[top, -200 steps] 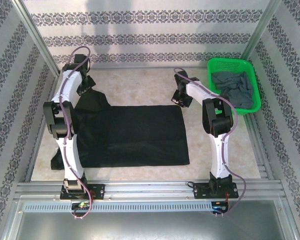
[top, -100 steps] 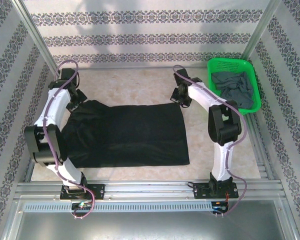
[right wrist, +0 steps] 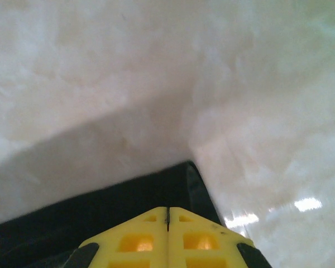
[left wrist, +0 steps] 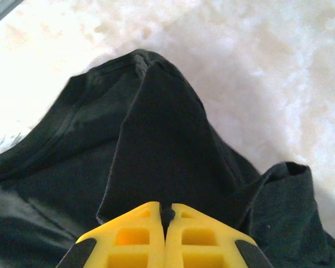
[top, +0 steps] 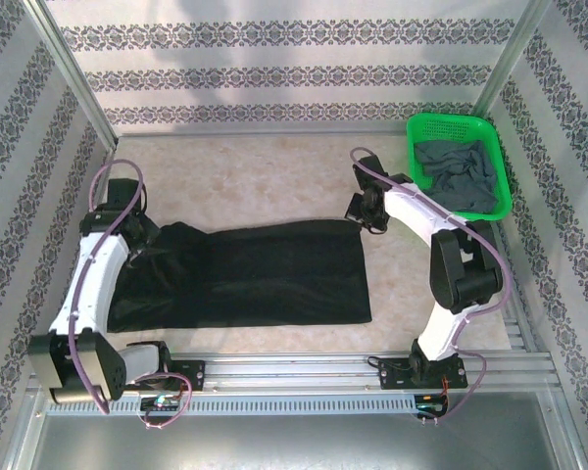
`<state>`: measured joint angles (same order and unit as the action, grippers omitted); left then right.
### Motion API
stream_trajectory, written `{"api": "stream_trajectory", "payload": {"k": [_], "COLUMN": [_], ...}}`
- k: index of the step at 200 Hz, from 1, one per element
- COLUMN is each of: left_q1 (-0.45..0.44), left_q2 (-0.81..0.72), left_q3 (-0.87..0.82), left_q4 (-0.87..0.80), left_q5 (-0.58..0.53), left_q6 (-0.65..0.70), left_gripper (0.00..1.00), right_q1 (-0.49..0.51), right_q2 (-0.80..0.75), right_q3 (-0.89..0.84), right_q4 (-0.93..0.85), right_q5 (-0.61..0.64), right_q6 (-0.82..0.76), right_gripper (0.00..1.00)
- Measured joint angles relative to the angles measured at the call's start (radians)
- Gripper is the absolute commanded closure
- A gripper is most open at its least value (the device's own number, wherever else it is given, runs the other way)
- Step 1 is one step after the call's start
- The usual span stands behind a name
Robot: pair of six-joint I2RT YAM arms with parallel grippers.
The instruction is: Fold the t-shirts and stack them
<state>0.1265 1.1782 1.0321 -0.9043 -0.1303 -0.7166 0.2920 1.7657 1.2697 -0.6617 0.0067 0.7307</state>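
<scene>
You see the black t-shirt (top: 255,274) lying on the table (top: 265,171) as a long flat band. Your left gripper (left wrist: 167,215) is clenched on its left end, where the cloth rises like a tent. Your right gripper (right wrist: 167,213) is clenched on the far right corner. The grey t-shirt (top: 461,176) lies crumpled in the green basket (top: 451,122).

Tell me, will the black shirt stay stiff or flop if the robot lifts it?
Probably flop: the black shirt peaks into soft folds where the left gripper pinches it. It likely sags between pinched spots, and seems light, lying thin and flat.
</scene>
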Motion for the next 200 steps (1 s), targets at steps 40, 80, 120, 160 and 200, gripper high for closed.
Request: {"api": "stream_trajectory", "payload": {"k": [40,80,120,160,200], "left_q1": [0.000,0.000,0.000,0.000,0.000], "left_q2": [-0.172,-0.258,-0.259,-0.310,-0.314], "left_q3": [-0.146,-0.235,-0.242,-0.246,-0.310], "left_q4": [-0.042,-0.077,-0.101,-0.139,-0.143], "left_q5": [-0.059,-0.089,-0.122,-0.156,-0.158], "left_q6": [0.000,-0.005,-0.044,-0.126,-0.194], "left_gripper": [1.00,1.00,1.00,1.00,1.00], "right_q1": [0.000,0.002,0.014,0.027,0.039], "right_q2": [-0.082,-0.095,-0.119,-0.155,-0.183], "right_q3": [-0.165,-0.234,-0.248,-0.249,-0.309], "right_q4": [0.019,0.024,0.022,0.014,0.018], "right_q5": [-0.049,-0.076,-0.076,-0.075,-0.077], "right_q6": [0.017,0.025,0.029,0.034,0.063], "right_gripper": [1.00,1.00,1.00,1.00,1.00]}}
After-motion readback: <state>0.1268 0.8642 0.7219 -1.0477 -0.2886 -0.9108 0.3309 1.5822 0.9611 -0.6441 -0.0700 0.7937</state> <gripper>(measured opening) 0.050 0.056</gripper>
